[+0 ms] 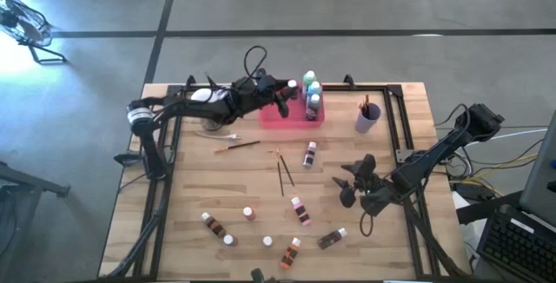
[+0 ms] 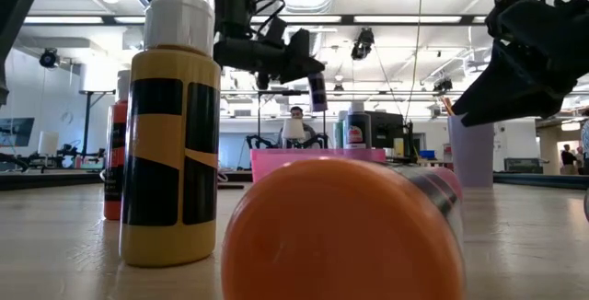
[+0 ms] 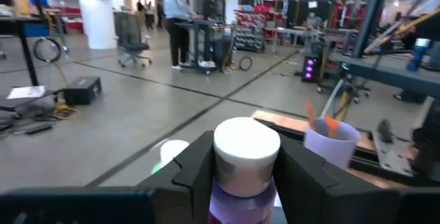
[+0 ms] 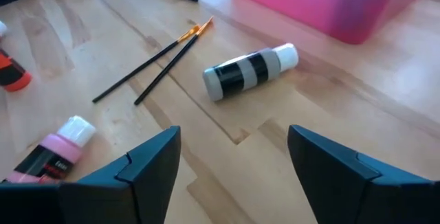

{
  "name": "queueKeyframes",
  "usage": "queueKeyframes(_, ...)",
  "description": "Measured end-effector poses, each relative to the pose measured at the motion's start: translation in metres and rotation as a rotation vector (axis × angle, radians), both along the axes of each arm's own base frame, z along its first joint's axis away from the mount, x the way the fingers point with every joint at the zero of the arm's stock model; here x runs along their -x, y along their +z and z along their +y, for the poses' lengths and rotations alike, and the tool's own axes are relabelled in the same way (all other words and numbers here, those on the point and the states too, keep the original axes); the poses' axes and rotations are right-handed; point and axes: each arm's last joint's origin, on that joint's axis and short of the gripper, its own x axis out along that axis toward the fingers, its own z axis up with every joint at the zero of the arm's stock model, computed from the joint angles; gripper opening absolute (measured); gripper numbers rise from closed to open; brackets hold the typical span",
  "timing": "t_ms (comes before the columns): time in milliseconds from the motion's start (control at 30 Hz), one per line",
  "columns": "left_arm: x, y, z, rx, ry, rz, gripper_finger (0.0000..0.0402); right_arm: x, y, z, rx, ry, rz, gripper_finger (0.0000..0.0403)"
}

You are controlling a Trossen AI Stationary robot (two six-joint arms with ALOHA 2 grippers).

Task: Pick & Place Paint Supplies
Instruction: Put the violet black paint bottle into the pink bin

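Left wrist view showed us the left end effector (image 3: 242, 172) clamped on a white-capped purple bottle (image 3: 245, 157) above the pink tray (image 1: 294, 115); we feared a crooked release toppling bottles (image 1: 312, 92) standing there. The right end effector (image 4: 234, 159) hovered apart.

1. The tray (image 4: 323, 11) is showing pink.
2. The grey bottle (image 4: 249, 71) is wearing black stripes and a white cap.
3. The yellow bottle (image 2: 171, 148) is showing black blocks.
4. The cup (image 1: 367, 117) is looking lilac.
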Motion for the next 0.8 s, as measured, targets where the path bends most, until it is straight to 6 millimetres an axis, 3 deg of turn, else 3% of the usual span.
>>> queueKeyframes(233, -0.004, -0.012, 0.023, -0.002, 0.047, 0.017, 0.0133, -0.001, 0.0, -0.002, 0.002, -0.013, 0.0, 0.0269)
queueKeyframes(800, -0.018, -0.051, 0.074, 0.079, 0.089, 0.051, 0.0133, -0.001, 0.0, -0.003, 0.005, -0.016, 0.002, 0.0226)
